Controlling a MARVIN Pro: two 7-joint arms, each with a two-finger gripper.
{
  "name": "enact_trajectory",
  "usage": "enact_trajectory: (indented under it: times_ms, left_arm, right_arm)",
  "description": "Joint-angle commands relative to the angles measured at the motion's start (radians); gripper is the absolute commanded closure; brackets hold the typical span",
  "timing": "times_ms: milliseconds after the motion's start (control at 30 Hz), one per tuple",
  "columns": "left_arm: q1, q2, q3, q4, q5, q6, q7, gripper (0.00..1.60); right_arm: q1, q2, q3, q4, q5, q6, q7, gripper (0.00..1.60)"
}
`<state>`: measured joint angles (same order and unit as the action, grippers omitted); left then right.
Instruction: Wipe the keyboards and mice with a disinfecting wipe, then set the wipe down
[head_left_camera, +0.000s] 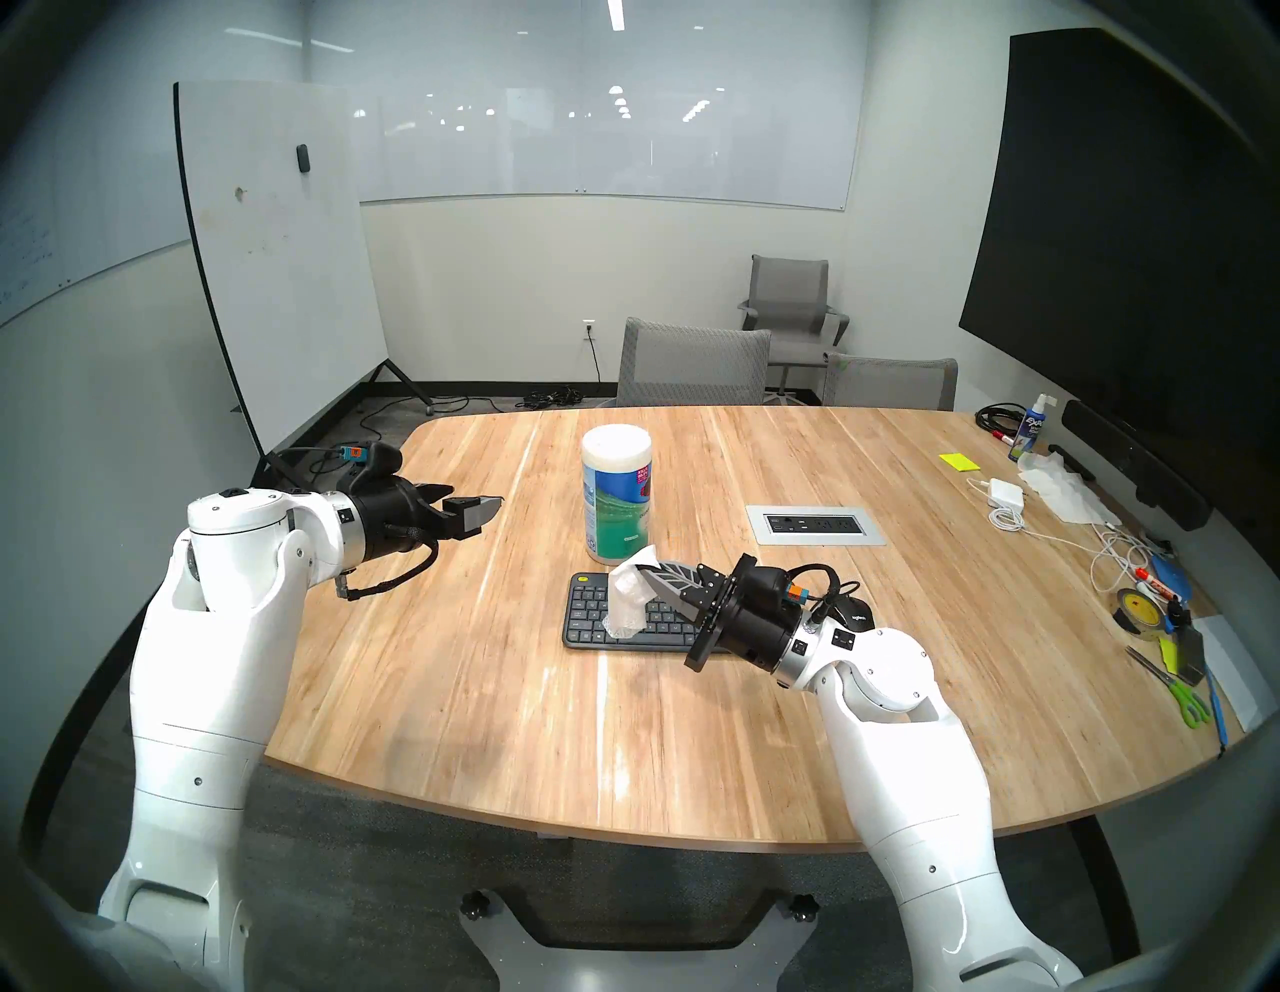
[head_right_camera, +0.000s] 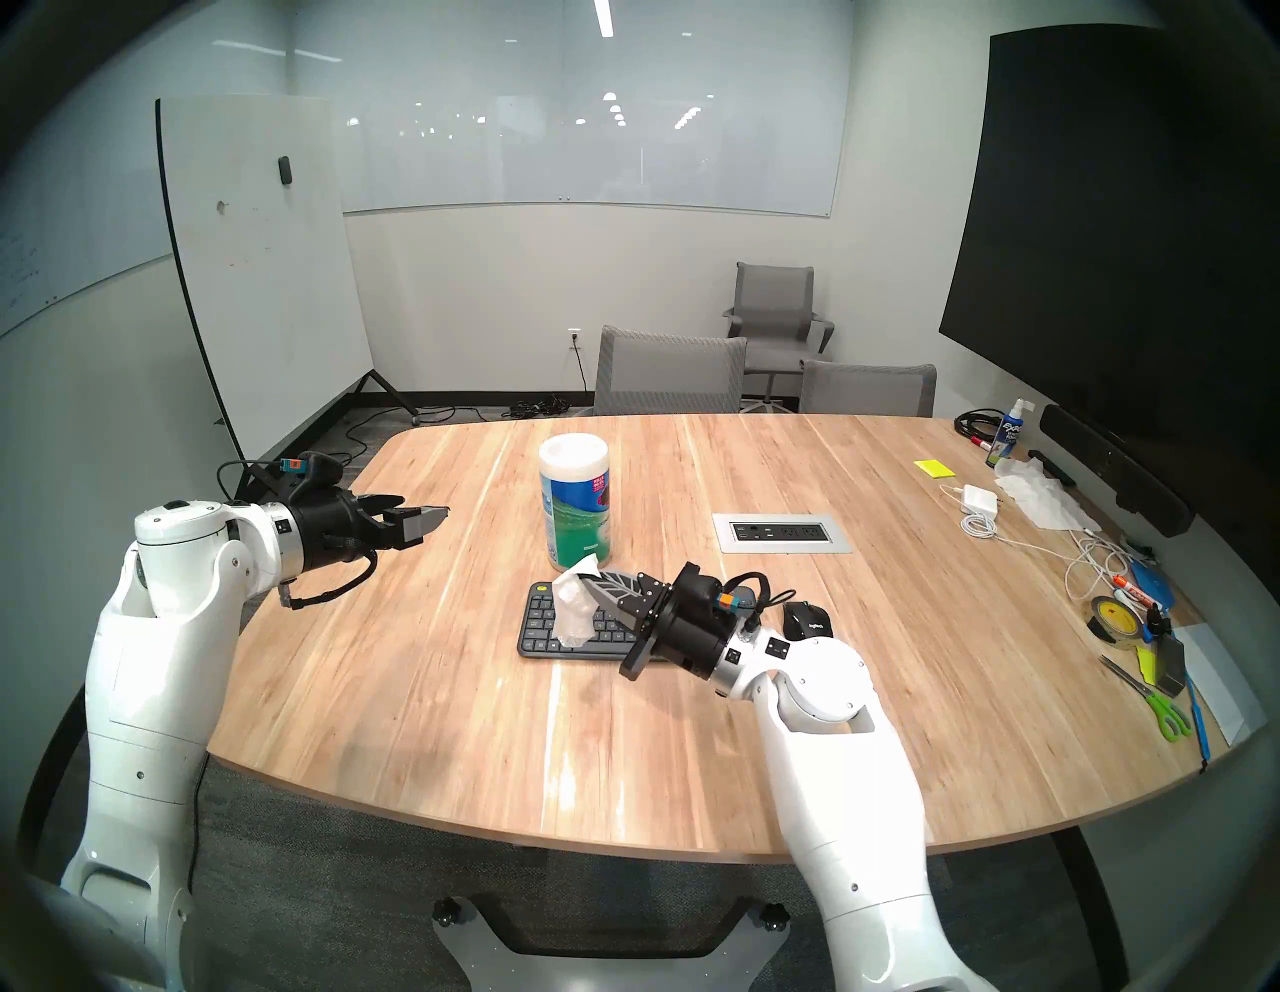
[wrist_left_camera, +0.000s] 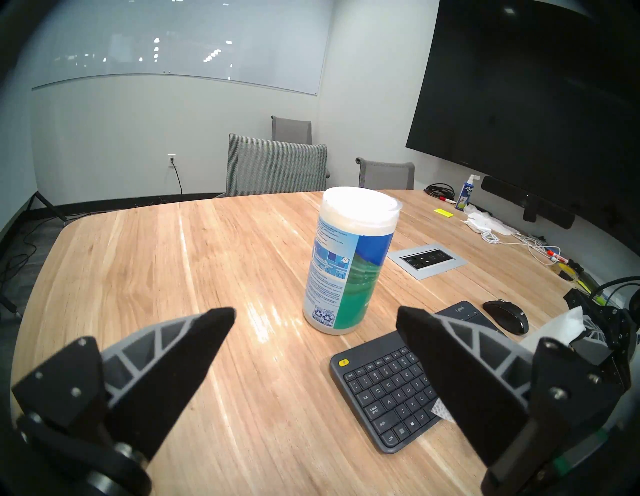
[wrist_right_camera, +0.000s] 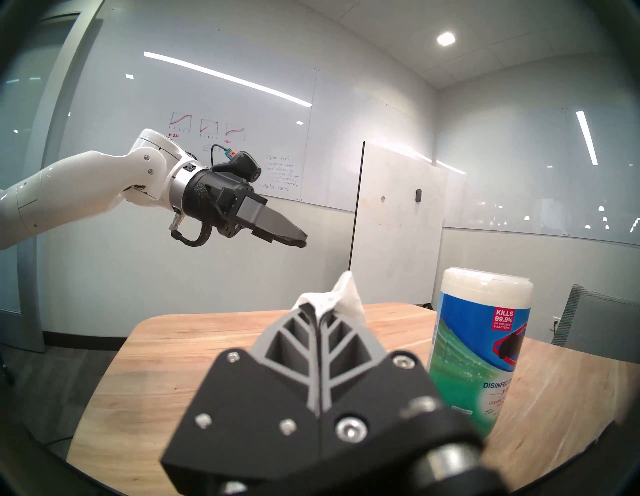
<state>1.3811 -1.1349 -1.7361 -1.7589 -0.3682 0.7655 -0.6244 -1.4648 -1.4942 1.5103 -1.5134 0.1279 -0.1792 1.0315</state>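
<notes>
The dark-grey keyboard (head_left_camera: 589, 616) (head_right_camera: 544, 623) (wrist_left_camera: 384, 391) lies flat mid-table. To its right sits the black mouse (head_left_camera: 850, 613) (head_right_camera: 807, 618) (wrist_left_camera: 507, 315). My right gripper (head_left_camera: 641, 567) (head_right_camera: 590, 576) (wrist_right_camera: 317, 310) hovers over the keyboard, shut on the white disinfecting wipe (head_left_camera: 627, 596) (head_right_camera: 573, 603) (wrist_right_camera: 341, 294). The wipe hangs down with its lower end above the keys. My left gripper (head_left_camera: 471, 506) (head_right_camera: 424, 509) (wrist_left_camera: 313, 313) is held open and empty above the table's left side, well away from the keyboard.
A white-lidded blue-green wipe canister (head_left_camera: 618, 502) (wrist_left_camera: 346, 263) (wrist_right_camera: 481, 343) stands just behind the keyboard. A power outlet panel (head_left_camera: 815, 524) is set into the table. Cables, a charger, tissue (head_left_camera: 1060, 488), tape and scissors (head_left_camera: 1177, 689) crowd the right edge. Chairs stand at the far side.
</notes>
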Motion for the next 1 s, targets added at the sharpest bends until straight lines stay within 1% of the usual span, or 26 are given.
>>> enact_trajectory:
  times_ms: [0,133,233,300,433,467,533,600,633,667,700,867,900,967]
  left_arm:
    - [-0.014,-0.003,-0.004,-0.024,-0.002,-0.005,0.003,0.00]
    - [-0.014,-0.003,-0.004,-0.024,-0.001,-0.005,0.003,0.00]
    - [-0.014,-0.003,-0.004,-0.024,-0.001,-0.005,0.003,0.00]
    - [-0.014,-0.003,-0.004,-0.024,-0.001,-0.005,0.003,0.00]
    - [-0.014,-0.003,-0.004,-0.024,-0.001,-0.005,0.002,0.00]
    - [-0.014,-0.003,-0.004,-0.023,-0.001,-0.005,0.002,0.00]
    - [-0.014,-0.003,-0.004,-0.023,-0.001,-0.005,0.002,0.00]
    - [-0.014,-0.003,-0.004,-0.023,-0.001,-0.005,0.002,0.00]
    - [-0.014,-0.003,-0.004,-0.023,-0.001,-0.005,0.002,0.00]
    - [-0.014,-0.003,-0.004,-0.023,-0.001,-0.005,0.002,0.00]
    - [-0.014,-0.003,-0.004,-0.023,-0.001,-0.005,0.002,0.00]
    - [-0.014,-0.003,-0.004,-0.023,-0.001,-0.005,0.002,0.00]
    - [-0.014,-0.003,-0.004,-0.023,-0.001,-0.005,0.002,0.00]
    - [-0.014,-0.003,-0.004,-0.023,-0.001,-0.005,0.002,0.00]
  right_arm:
    - [0.006,-0.028,-0.039,0.002,-0.026,-0.018,-0.010,1.60]
    - [0.004,-0.043,-0.060,0.008,-0.054,-0.024,-0.029,1.60]
    - [0.009,-0.054,-0.080,0.026,-0.092,-0.055,-0.051,1.60]
    - [0.021,-0.072,-0.099,0.055,-0.131,-0.080,-0.083,1.60]
    - [0.034,-0.090,-0.111,0.077,-0.157,-0.091,-0.108,1.60]
    - [0.040,-0.099,-0.119,0.089,-0.174,-0.100,-0.124,1.60]
    - [0.042,-0.104,-0.123,0.095,-0.186,-0.106,-0.135,1.60]
    - [0.045,-0.112,-0.134,0.103,-0.219,-0.121,-0.164,1.60]
    - [0.045,-0.112,-0.134,0.103,-0.219,-0.121,-0.164,1.60]
    - [0.049,-0.108,-0.151,0.107,-0.231,-0.129,-0.191,1.60]
    - [0.049,-0.117,-0.148,0.109,-0.250,-0.134,-0.201,1.60]
    - [0.064,-0.125,-0.171,0.120,-0.302,-0.138,-0.266,1.60]
    - [0.068,-0.126,-0.180,0.122,-0.317,-0.130,-0.291,1.60]
    - [0.078,-0.126,-0.191,0.127,-0.333,-0.121,-0.313,1.60]
